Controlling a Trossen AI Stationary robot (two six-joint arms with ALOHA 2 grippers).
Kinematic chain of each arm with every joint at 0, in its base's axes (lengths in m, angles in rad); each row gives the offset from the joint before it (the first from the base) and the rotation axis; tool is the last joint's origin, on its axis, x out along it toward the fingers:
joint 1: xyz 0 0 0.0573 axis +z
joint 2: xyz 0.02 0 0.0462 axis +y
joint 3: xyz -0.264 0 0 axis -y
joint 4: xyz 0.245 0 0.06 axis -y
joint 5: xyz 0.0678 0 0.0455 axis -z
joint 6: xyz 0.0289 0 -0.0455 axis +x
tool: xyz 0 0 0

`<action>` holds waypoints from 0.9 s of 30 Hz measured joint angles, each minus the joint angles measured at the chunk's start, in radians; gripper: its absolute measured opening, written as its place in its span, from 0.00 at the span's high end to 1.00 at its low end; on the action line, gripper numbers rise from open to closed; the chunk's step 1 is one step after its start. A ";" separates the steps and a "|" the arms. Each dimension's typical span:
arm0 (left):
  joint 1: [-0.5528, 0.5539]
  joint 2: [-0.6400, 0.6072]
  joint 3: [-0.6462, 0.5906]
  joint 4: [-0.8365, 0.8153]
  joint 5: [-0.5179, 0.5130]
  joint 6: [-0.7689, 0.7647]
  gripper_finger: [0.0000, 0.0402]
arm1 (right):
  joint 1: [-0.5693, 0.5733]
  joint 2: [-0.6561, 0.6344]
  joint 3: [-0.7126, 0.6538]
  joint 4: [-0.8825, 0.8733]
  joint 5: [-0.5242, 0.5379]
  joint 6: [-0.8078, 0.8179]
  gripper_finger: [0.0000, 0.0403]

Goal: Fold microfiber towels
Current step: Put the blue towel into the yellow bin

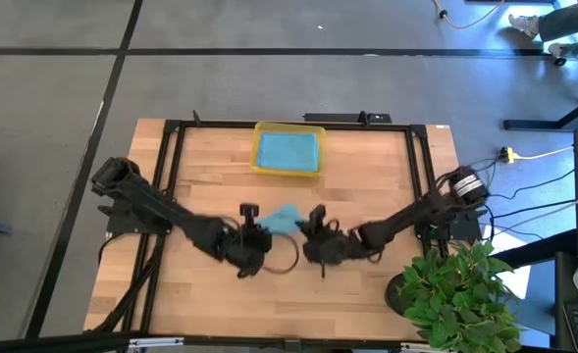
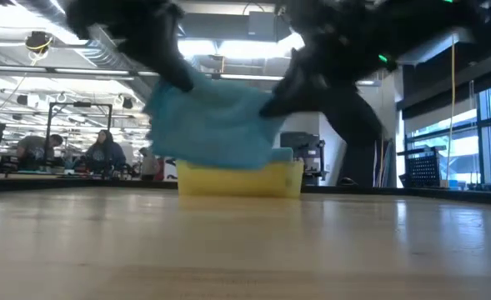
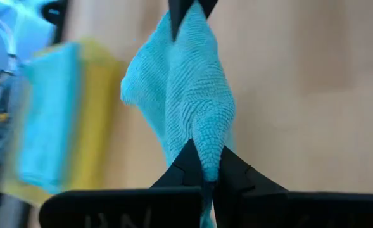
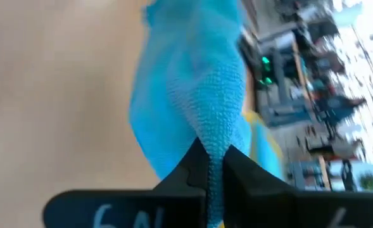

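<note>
Counter (image 1: 200, 284): light wood plank top, black frame rails along edges. Yellow tray (image 1: 288, 170) rests directly on top near far edge, centred. Teal towel in tray (image 1: 288, 150) lies flat inside.

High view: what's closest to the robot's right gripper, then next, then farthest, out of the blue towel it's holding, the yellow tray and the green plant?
From the right gripper:
1. Blue towel, pinched in it, mid-table.
2. Yellow tray, at the table's far edge.
3. Green plant, on the table's right near corner.
</note>
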 joint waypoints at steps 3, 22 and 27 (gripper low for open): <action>0.077 -0.058 0.000 0.001 -0.013 0.105 1.00 | -0.073 -0.078 0.001 -0.037 -0.006 -0.001 0.97; 0.843 -0.148 -0.002 0.391 0.370 0.872 1.00 | -0.671 -0.248 0.006 -0.074 -0.304 -0.078 0.97; 0.996 -0.102 0.001 0.477 0.560 0.985 1.00 | -0.773 -0.245 0.007 -0.027 -0.394 -0.092 0.97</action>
